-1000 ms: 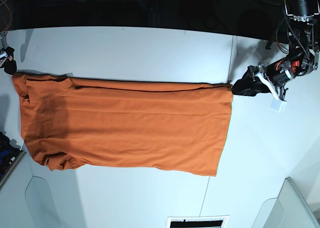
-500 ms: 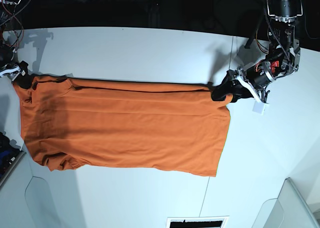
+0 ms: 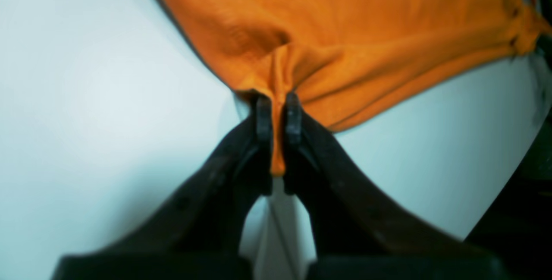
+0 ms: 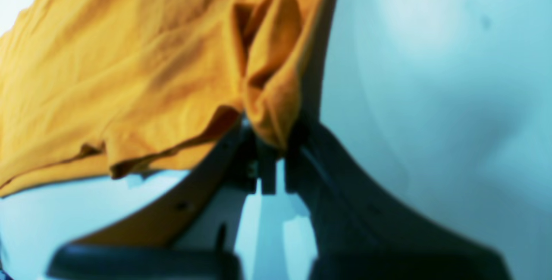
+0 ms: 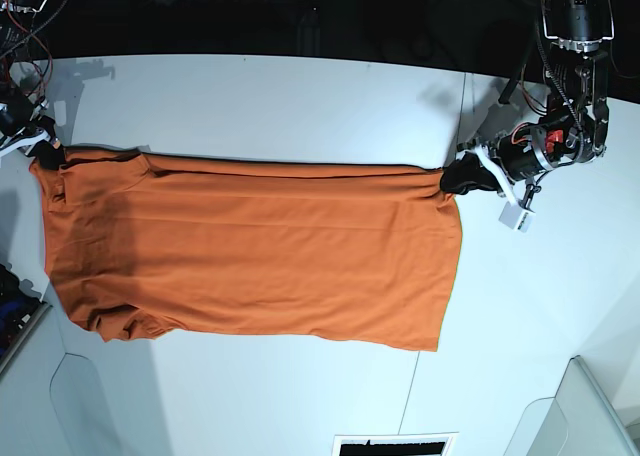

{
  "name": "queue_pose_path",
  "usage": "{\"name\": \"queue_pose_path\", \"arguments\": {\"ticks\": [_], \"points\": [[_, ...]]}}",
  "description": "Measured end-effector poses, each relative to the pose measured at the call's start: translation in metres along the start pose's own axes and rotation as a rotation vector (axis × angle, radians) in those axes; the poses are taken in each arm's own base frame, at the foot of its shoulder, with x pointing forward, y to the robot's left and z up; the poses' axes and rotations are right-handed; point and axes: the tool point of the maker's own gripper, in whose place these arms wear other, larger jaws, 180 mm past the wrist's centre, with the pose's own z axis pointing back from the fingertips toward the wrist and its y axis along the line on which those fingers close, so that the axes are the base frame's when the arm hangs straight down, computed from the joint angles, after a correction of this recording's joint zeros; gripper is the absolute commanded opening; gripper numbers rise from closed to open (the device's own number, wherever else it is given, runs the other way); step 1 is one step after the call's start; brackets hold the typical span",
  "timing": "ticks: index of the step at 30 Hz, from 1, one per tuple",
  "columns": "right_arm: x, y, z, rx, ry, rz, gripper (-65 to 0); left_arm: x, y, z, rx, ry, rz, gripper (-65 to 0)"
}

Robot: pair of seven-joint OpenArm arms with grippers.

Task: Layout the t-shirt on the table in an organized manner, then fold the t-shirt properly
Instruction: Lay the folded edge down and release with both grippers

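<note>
The left gripper and right gripper each pinch a far corner of the orange t-shirt, which lies flat across the white bench, apparently to drag the whole shirt toward the bench's far edge.

T-shirt spread flat on table, long axis running side to side in the base view. Hem end toward that view's right, sleeve end toward its left. Left pincer at the far right corner of the garment, fabric edge pinched between its jaws. Right pincer at the far left corner, a bunched fold clamped between its jaws. Bare table before, behind and beside the garment.
</note>
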Motion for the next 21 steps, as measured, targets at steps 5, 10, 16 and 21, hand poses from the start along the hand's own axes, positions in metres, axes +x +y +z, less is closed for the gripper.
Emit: {"name": "queue_pose_path", "arguments": {"ticks": [5,10,16,21], "points": [[-0.016,-0.012,0.019,0.007,0.017,-0.059,-65.0,-0.014,0.002,0.017,0.02,0.039,-0.041,-65.0],[-0.026,-0.013,0.034,0.02,0.025,-0.082,-65.0,-0.03,-0.006,0.03,0.03,0.081,-0.09,-65.0],[-0.039,-0.016,0.05,-0.002,0.062,-0.04,-65.0,-0.038,-0.016,0.034,0.023,0.1,-0.116,-65.0],[-0.03,-0.009,0.053,0.008,0.04,-0.009,-65.0,-0.04,-0.016,0.034,0.021,0.102,-0.114,-65.0]]}}
